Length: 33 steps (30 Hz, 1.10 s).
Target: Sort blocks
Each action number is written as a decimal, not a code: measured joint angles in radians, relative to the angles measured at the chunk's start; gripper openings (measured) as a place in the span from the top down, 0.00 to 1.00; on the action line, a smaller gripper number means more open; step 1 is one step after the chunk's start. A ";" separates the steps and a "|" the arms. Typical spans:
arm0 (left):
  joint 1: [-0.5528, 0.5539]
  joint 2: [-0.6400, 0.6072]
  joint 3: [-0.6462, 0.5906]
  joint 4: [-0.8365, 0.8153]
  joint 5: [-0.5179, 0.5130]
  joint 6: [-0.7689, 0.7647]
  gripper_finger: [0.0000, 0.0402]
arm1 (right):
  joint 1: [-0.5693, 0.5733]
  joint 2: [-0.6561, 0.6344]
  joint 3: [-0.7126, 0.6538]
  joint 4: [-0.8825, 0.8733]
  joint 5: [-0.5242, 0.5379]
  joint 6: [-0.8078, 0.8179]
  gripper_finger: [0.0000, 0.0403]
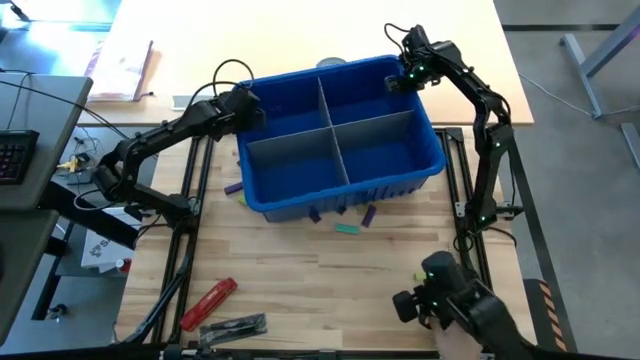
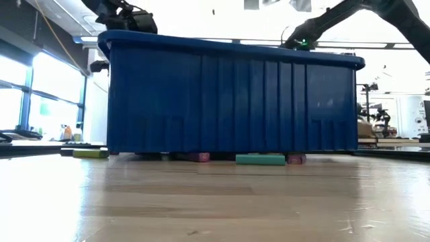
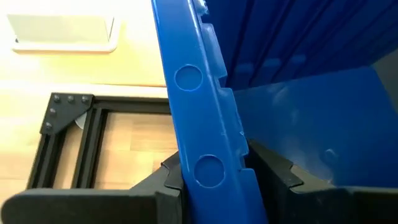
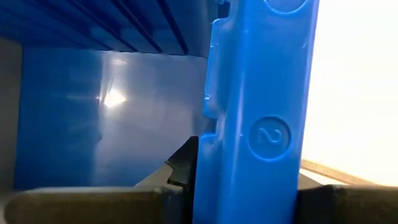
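- Left pincer (image 1: 243, 103) clamps the blue bin (image 1: 400, 165) rim on its left wall; right pincer (image 1: 408, 72) clamps the far right corner.
- Blocks (image 1: 347, 228) lie on the table (image 1: 330, 290) along the bin's near edge, some apparently under it.

One blue four-compartment bin (image 1: 340, 150) is held just above the table. Beside it lie about five visible blocks (image 1: 346, 228). One red tool (image 1: 208, 302) lies apart.

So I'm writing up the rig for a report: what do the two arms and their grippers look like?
Both arms are dark, slim and jointed. The left arm trails a looping black cable near its wrist; the right arm shows small green lights at its joints. Each gripper has two flat black fingers, as on the left gripper and the right gripper.
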 joint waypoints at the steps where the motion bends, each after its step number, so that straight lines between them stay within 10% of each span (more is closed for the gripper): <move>1: 0.000 0.001 0.020 -0.007 -0.003 0.016 0.78 | 0.000 -0.014 0.005 -0.014 0.000 0.000 0.82; 21: 0.027 -0.008 0.514 -0.083 0.017 0.231 0.88 | 0.002 -0.139 0.365 -0.111 -0.071 0.080 0.88; 33: 0.183 0.097 0.525 0.088 0.093 0.344 0.88 | -0.016 -0.131 0.234 0.141 -0.027 0.090 0.88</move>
